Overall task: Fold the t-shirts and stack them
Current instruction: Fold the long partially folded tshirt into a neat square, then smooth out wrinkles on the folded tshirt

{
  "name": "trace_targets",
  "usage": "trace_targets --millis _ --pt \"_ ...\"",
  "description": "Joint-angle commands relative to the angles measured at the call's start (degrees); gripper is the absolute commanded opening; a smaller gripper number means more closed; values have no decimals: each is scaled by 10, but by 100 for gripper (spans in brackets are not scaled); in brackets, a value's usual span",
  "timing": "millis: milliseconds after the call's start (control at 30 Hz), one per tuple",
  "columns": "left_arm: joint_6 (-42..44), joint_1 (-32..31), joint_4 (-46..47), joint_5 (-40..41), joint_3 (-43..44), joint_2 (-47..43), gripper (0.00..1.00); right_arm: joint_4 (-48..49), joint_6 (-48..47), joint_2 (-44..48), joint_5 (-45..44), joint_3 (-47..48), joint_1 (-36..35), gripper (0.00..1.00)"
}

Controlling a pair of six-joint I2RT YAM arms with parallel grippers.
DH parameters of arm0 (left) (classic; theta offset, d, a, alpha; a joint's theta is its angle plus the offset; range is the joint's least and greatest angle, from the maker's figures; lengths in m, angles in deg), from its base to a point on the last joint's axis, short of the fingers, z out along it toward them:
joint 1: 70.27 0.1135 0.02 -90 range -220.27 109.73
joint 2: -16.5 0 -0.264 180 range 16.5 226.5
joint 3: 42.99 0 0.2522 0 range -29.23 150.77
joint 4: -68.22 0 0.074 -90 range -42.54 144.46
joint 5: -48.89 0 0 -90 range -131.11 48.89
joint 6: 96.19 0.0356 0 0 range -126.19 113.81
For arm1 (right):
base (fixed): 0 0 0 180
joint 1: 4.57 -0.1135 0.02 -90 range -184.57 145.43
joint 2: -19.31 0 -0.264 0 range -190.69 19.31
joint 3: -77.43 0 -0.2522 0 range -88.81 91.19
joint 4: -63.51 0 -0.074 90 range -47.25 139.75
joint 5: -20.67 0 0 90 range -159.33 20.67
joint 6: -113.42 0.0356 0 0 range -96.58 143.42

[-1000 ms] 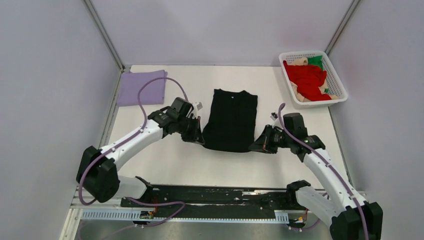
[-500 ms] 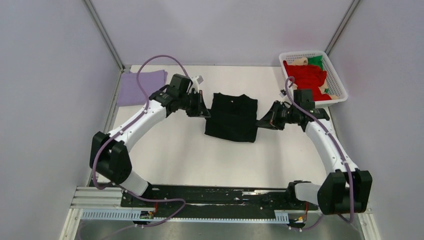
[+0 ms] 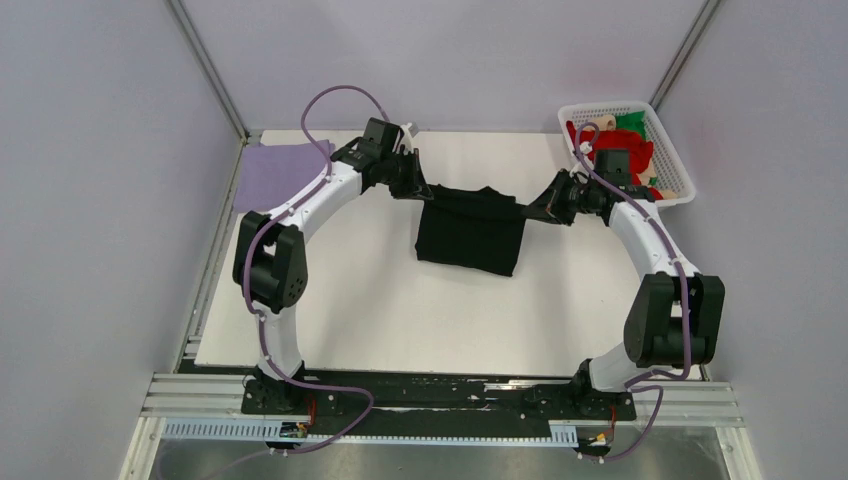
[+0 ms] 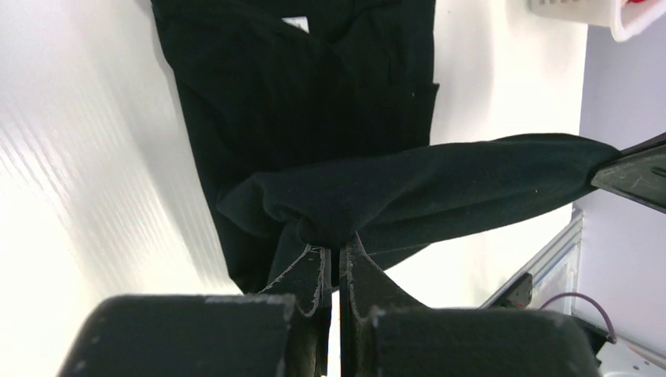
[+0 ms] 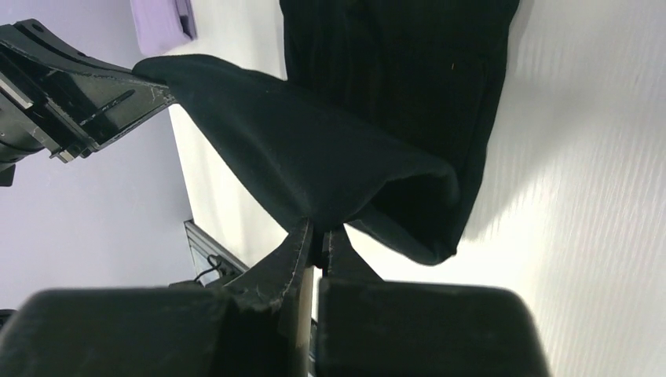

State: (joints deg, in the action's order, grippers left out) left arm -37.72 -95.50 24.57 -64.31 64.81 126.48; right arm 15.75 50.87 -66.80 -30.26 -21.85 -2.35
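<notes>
The black t-shirt (image 3: 470, 235) lies in the middle of the table, its near edge lifted and carried over toward the far edge as a taut band. My left gripper (image 3: 420, 192) is shut on the band's left corner, and my right gripper (image 3: 533, 211) is shut on its right corner. In the left wrist view my gripper (image 4: 339, 245) pinches the black cloth (image 4: 440, 188). In the right wrist view my gripper (image 5: 319, 230) pinches the cloth (image 5: 314, 157). A folded lavender t-shirt (image 3: 282, 172) lies at the far left. Red (image 3: 620, 150), green (image 3: 631, 121) and beige shirts sit in the basket.
The white lattice basket (image 3: 680, 180) stands at the far right corner, just behind my right arm. Grey walls close in the table on three sides. The black rail with cables runs along the near edge (image 3: 430, 395).
Both grippers have lifted the shirt's near edge and carried it away from me toward the far edge, folding the black shirt over itself. The arms have stretched out.
</notes>
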Motion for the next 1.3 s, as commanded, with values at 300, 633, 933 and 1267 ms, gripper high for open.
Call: trace_targets --millis 300,633,933,1267 --pt "31 39 -25 97 162 144 0 109 -1 -186 -17 139 22 0" --pt "44 47 -37 74 267 255 3 128 -41 -297 -25 215 24 6" --pt "28 45 -19 52 260 208 98 126 -48 -267 -18 216 16 94" --pt "-18 -12 111 -5 0 45 100 233 64 -120 62 -2 -60 100"
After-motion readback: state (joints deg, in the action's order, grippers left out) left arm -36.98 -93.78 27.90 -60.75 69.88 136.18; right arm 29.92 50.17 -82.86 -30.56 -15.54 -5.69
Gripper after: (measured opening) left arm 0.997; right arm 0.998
